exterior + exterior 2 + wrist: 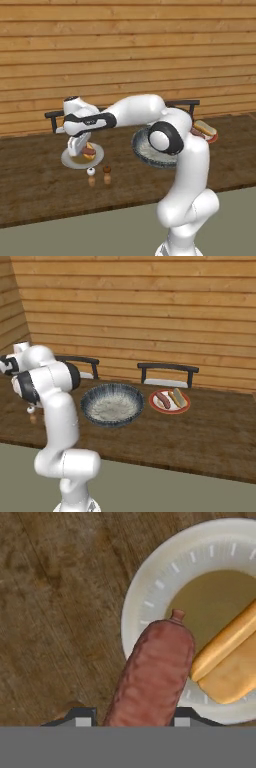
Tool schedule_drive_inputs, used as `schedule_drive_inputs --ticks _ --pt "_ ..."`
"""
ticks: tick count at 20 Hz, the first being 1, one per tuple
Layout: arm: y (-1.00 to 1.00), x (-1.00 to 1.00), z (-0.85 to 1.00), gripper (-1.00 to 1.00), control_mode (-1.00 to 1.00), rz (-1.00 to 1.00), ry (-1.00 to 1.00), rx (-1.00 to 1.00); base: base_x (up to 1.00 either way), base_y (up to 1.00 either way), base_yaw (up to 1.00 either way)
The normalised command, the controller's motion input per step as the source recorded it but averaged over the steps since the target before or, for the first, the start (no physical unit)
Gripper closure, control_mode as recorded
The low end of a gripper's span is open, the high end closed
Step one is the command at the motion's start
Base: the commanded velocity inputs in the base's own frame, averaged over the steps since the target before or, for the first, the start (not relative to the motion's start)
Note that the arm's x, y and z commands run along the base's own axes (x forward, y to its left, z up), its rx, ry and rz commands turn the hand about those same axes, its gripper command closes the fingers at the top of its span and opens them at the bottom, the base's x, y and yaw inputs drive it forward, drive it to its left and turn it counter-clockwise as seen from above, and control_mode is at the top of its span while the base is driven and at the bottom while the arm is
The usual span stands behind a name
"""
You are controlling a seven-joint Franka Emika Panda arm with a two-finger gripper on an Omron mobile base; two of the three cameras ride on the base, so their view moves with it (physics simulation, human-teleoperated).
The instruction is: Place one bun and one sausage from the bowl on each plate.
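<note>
Far plate (186, 404) past the bowl (112, 403) looks done, and I've got the tool (132, 716) gripping the last sausage (152, 674) over the near plate (145, 597) beside its bun (227, 657).

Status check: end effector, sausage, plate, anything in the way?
End effector shut on sausage, over grey-white plate. Bun already on that plate. Bowl looks emptied. Nothing blocking the drop.
</note>
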Motion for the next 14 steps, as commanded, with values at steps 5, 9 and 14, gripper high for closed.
schedule_drive_inputs --ticks 5,9,14 --pt "0.18 0.24 -0.13 1.00 -1.00 0.00 0.00 0.00 0.00 0.00 0.00" --pt "0.09 0.26 -0.13 1.00 -1.00 0.00 0.00 0.00 0.00 0.00 0.00" --pt "0.07 0.35 -0.11 1.00 -1.00 -0.08 0.00 0.00 0.00 0.00 0.00"
